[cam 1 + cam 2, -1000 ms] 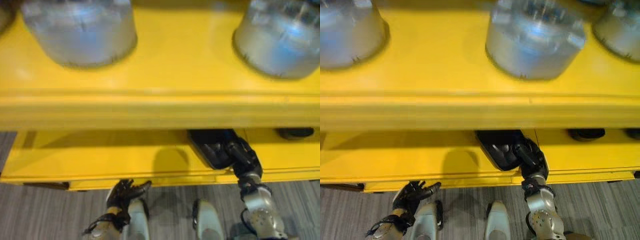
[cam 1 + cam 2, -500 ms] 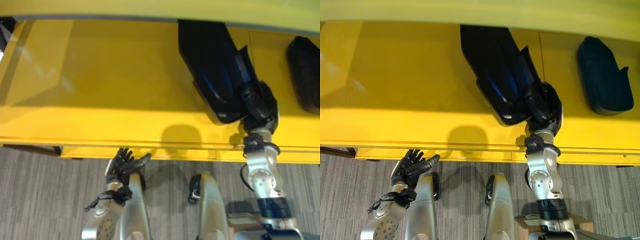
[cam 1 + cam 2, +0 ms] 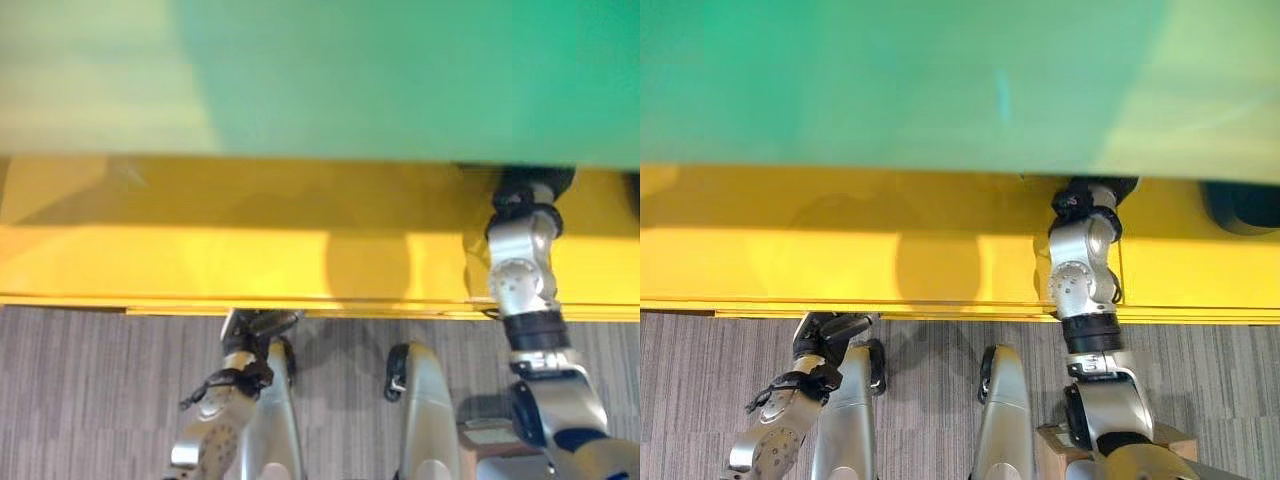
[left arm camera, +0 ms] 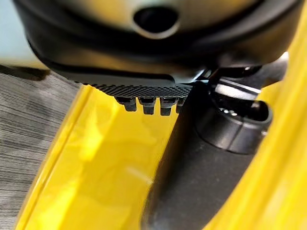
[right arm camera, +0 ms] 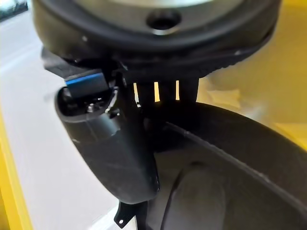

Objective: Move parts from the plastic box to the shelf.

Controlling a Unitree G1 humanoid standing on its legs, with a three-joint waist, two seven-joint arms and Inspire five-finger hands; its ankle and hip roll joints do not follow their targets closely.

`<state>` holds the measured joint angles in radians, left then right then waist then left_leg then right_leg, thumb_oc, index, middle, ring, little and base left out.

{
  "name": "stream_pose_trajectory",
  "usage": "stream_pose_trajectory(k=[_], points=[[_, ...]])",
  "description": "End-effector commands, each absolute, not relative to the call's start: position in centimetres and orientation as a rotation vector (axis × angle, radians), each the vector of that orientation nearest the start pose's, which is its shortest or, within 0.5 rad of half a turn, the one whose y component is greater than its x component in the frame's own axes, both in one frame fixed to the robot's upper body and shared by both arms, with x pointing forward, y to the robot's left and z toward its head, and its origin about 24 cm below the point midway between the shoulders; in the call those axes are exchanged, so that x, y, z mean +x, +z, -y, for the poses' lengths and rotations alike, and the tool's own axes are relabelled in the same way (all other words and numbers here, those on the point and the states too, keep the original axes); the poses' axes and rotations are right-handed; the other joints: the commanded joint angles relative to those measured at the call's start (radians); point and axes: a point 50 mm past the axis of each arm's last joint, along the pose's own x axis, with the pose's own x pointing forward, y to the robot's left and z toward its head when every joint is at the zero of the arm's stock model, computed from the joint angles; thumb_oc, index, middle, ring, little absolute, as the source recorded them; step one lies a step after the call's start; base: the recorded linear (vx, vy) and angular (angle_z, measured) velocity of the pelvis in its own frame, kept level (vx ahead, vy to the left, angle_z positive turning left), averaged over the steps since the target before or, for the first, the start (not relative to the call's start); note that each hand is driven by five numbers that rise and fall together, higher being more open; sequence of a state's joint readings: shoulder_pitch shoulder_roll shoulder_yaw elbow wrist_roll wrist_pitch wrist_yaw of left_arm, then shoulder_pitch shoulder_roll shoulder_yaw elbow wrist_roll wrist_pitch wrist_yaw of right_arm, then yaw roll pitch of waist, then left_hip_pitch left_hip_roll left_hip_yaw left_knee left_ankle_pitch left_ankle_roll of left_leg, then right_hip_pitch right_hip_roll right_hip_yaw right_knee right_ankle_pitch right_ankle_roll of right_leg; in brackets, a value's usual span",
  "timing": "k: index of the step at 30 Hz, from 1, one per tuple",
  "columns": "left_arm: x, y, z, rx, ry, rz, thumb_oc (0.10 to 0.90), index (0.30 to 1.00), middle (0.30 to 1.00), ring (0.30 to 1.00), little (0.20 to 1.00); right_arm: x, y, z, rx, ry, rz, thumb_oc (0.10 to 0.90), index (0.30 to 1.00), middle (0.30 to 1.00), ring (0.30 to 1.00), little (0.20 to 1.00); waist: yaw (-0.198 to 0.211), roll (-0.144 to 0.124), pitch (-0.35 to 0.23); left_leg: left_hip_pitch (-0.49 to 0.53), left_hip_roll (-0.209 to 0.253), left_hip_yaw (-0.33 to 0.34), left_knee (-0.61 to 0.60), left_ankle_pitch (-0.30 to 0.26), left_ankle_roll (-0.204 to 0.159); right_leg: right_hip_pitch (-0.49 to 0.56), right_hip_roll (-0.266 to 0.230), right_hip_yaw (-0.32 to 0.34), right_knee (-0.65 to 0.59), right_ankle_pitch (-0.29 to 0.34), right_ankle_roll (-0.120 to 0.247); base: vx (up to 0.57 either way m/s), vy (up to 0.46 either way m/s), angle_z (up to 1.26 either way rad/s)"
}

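The grey floor (image 3: 90,390) runs under a yellow shelf (image 3: 200,260). Since 0.5 s ago the shelf's upper lip has come lower in view, and now hides the part. The right hand (image 5: 110,148) is curled on the black part (image 5: 230,158), far in. The left hand (image 3: 830,330) hangs near, fingers unclear. Placement looks nearly finished.

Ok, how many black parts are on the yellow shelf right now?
2. One black part lies at the right hand, seen in its wrist view; a second black part sits at the far right of the shelf. The green band above may hide more.
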<state>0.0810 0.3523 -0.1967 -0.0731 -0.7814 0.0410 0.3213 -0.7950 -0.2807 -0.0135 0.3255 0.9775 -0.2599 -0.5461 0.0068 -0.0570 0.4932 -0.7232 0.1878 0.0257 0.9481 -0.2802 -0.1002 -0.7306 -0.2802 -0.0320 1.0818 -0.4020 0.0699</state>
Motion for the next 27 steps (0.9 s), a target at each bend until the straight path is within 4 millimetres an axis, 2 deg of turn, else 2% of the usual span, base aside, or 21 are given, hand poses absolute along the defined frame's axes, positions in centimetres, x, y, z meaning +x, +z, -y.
stream_pose_trajectory(k=[1, 2, 4, 5, 7, 11, 12, 14, 21, 25, 27], points=[[23.5, 5.6, -17.3, -0.457, 0.087, -0.067, 0.900, 1.000, 1.000, 1.000, 1.000, 36.9, 16.8, 17.0, 1.041, -0.378, 0.182, 0.400, 0.300, 0.300, 0.300, 0.300, 0.035, 0.031, -0.015, 0.068, 0.012, -0.051, 0.069, -0.177, 0.007, 0.029, -0.027, 0.046, -0.046, -0.014, 0.036, 0.00, 0.037, 0.01], [23.7, 5.6, -17.1, -0.456, 0.086, -0.069, 0.900, 1.000, 1.000, 1.000, 1.000, 36.8, 16.3, 15.8, 1.079, -0.365, 0.149, 0.400, 0.300, 0.300, 0.300, 0.300, 0.032, 0.032, -0.012, 0.067, 0.010, -0.048, 0.071, -0.177, 0.007, 0.029, -0.029, 0.047, -0.046, -0.015, 0.035, 0.00, 0.000, 0.00], [23.7, 5.5, -16.9, -0.457, 0.087, -0.073, 0.900, 1.000, 1.000, 1.000, 1.000, 36.8, 15.9, 15.2, 1.072, -0.359, 0.128, 0.400, 0.300, 0.300, 0.300, 0.300, 0.031, 0.031, -0.010, 0.065, 0.008, -0.049, 0.072, -0.177, 0.008, 0.030, -0.031, 0.047, -0.045, -0.015, 0.035, 0.00, 0.000, 0.00], [23.9, 5.6, -16.8, -0.459, 0.087, -0.067, 0.900, 1.000, 1.000, 1.000, 1.000, 36.6, 15.3, 14.0, 1.091, -0.339, 0.089, 0.400, 0.300, 0.300, 0.300, 0.300, 0.030, 0.033, -0.009, 0.067, 0.005, -0.049, 0.071, -0.176, 0.009, 0.031, -0.031, 0.047, -0.045, -0.014, 0.034, 0.00, 0.000, 0.00], [23.9, 5.6, -16.8, -0.461, 0.092, -0.067, 0.900, 1.000, 1.000, 1.000, 1.000, 36.5, 14.8, 13.4, 1.083, -0.333, 0.068, 0.400, 0.300, 0.300, 0.300, 0.300, 0.030, 0.032, -0.009, 0.067, 0.004, -0.049, 0.069, -0.174, 0.010, 0.032, -0.031, 0.047, -0.046, -0.012, 0.034, 0.00, 0.000, 0.00], [24.2, 5.6, -16.7, -0.472, 0.108, -0.062, 0.900, 1.000, 1.000, 1.000, 1.000, 35.5, 12.1, 10.9, 1.125, -0.299, -0.050, 0.400, 0.300, 0.300, 0.300, 0.300, 0.025, 0.031, -0.002, 0.061, 0.000, -0.050, 0.077, -0.174, 0.011, 0.031, -0.033, 0.047, -0.041, -0.012, 0.031, -0.01, 0.001, 0.00], [24.2, 5.5, -16.6, -0.479, 0.118, -0.067, 0.900, 1.000, 1.000, 1.000, 1.000, 34.5, 10.9, 9.8, 1.136, -0.275, -0.091, 0.400, 0.300, 0.300, 0.300, 0.300, 0.022, 0.028, 0.001, 0.057, -0.001, -0.050, 0.082, -0.173, 0.010, 0.028, -0.034, 0.050, -0.033, -0.013, 0.029, 0.00, 0.000, 0.00], [24.3, 5.5, -16.6, -0.483, 0.125, -0.066, 0.900, 1.000, 1.000, 1.000, 1.000, 34.2, 10.3, 9.6, 1.155, -0.280, -0.112, 0.400, 0.300, 0.300, 0.300, 0.300, 0.020, 0.027, 0.003, 0.056, -0.002, -0.051, 0.084, -0.174, 0.010, 0.026, -0.034, 0.051, -0.030, -0.014, 0.029, -0.02, 0.004, 0.01], [24.1, 5.1, -16.3, -0.506, 0.149, -0.089, 0.900, 1.000, 1.000, 1.000, 1.000, 30.4, 5.8, 7.4, 1.232, -0.288, -0.282, 0.400, 0.300, 0.300, 0.300, 0.300, 0.003, 0.024, 0.013, 0.015, 0.002, -0.058, 0.124, -0.172, 0.004, -0.011, -0.034, 0.054, 0.011, -0.019, 0.024, -0.05, -0.003, 0.00], [23.9, 4.8, -16.3, -0.513, 0.161, -0.101, 0.900, 1.000, 1.000, 1.000, 1.000, 29.7, 5.2, 7.5, 1.268, -0.316, -0.300, 0.400, 0.300, 0.300, 0.300, 0.300, -0.003, 0.022, 0.014, 0.007, 0.008, -0.062, 0.136, -0.174, 0.004, -0.028, -0.028, 0.062, 0.026, -0.021, 0.024, -0.02, 0.001, 0.00], [23.8, 4.7, -16.2, -0.526, 0.160, -0.105, 0.900, 1.000, 1.000, 1.000, 1.000, 29.4, 4.2, 7.8, 1.282, -0.360, -0.330, 0.400, 0.300, 0.300, 0.300, 0.300, -0.006, 0.022, 0.015, 0.003, 0.012, -0.064, 0.140, -0.175, 0.005, -0.034, -0.026, 0.062, 0.029, -0.019, 0.025, -0.02, 0.010, -0.06]])
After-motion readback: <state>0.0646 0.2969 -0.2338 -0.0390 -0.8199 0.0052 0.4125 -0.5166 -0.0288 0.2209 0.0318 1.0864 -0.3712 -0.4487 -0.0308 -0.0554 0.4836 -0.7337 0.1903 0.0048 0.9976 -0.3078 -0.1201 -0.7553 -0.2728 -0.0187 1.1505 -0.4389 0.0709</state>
